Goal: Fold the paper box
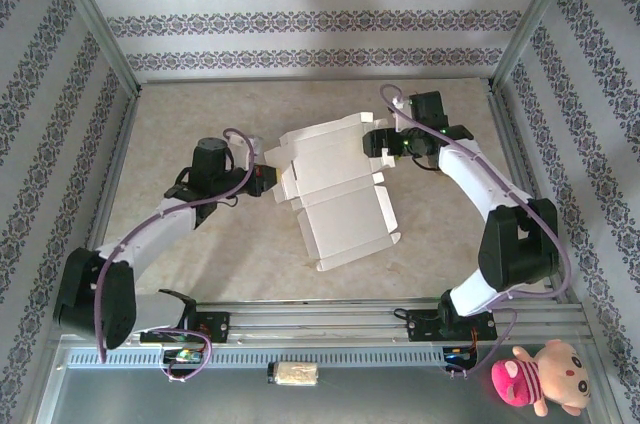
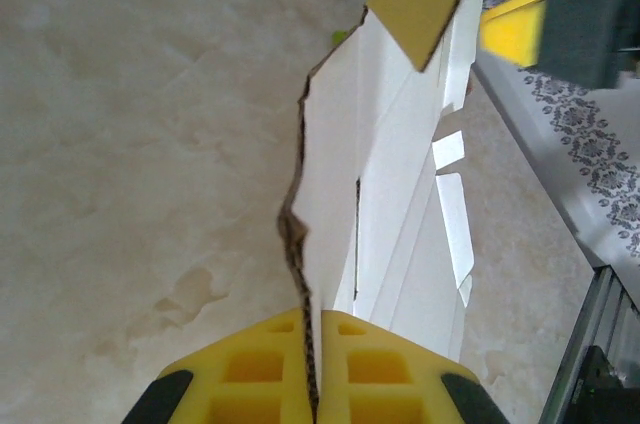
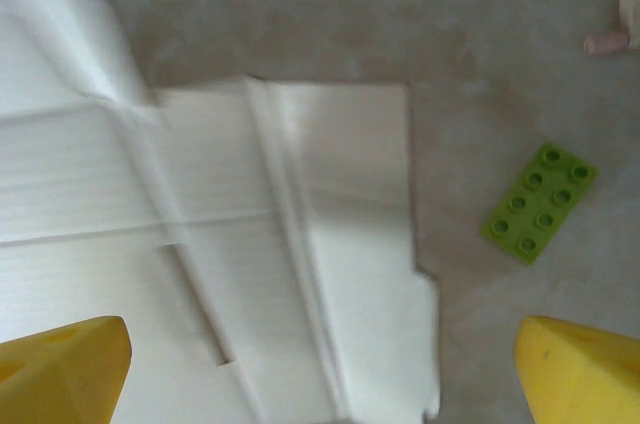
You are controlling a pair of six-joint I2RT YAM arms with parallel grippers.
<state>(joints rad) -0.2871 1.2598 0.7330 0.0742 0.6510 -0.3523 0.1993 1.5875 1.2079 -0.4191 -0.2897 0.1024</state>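
Left gripper (image 2: pixel 312 349) clamps the left edge of the paper box (image 1: pixel 335 194), which lies unfolded, white side up, at centre frame overhead, while the right gripper (image 3: pixel 320 364) hovers spread wide above its upper right flap (image 1: pixel 335 139); folding seems barely begun, needing that flap gripped next.

Paper box (image 1: pixel 330 184): white face, one flap yellow. Table (image 1: pixel 190 109) under it: mottled beige. Walls (image 1: pixel 300 19): grey floral stripes. Toy brick (image 3: pixel 538 202) beside box: lime green. Plush toy (image 1: pixel 540 379): pink.
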